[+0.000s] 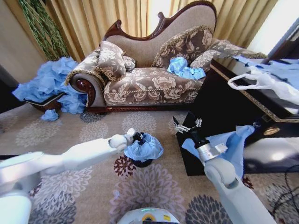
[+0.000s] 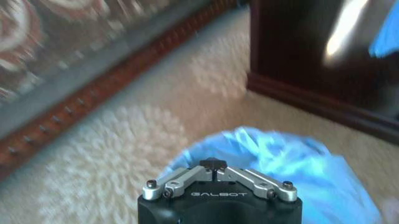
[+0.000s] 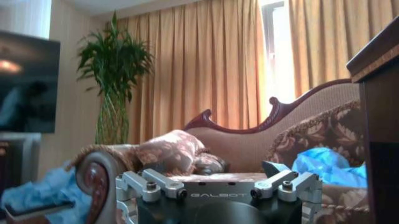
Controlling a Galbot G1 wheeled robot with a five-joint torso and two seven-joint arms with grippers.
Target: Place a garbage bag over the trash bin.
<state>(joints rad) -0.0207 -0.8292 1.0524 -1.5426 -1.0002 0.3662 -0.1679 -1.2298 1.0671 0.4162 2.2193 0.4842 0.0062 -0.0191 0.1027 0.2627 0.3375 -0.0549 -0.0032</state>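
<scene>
- Already draped over its bin, the thin, crinkly, light-blue translucent garbage bag [image 1: 145,149] sits bunched across the mouth of the small black cylindrical trash bin [image 1: 142,162], which stands upright on the floral carpet [image 1: 93,186] with its long axis vertical and its opening facing up.
- Loose plastic billows toward the robot's right side of the rim, and only a dark strip of the bin's lower wall shows beneath it.
- From the left wrist view the bag [image 2: 293,163] spreads as a rumpled blue mound just beyond the fingers.
- The left gripper [image 1: 135,136] hovers at the bin's far-left rim, touching or just above the bag; its jaws are pressed together with nothing visibly between them [image 2: 214,164].
- The right gripper [image 1: 189,128] is held apart from the bin, beside the dark wooden cabinet [image 1: 224,107]; its fingers [image 3: 138,183] are spread wide and empty.
- A second piece of blue plastic [image 1: 231,140] hangs against the cabinet.
- Behind stands a brocade chaise sofa [image 1: 149,84], with a heap of blue bags [image 1: 51,84] at its left end.
</scene>
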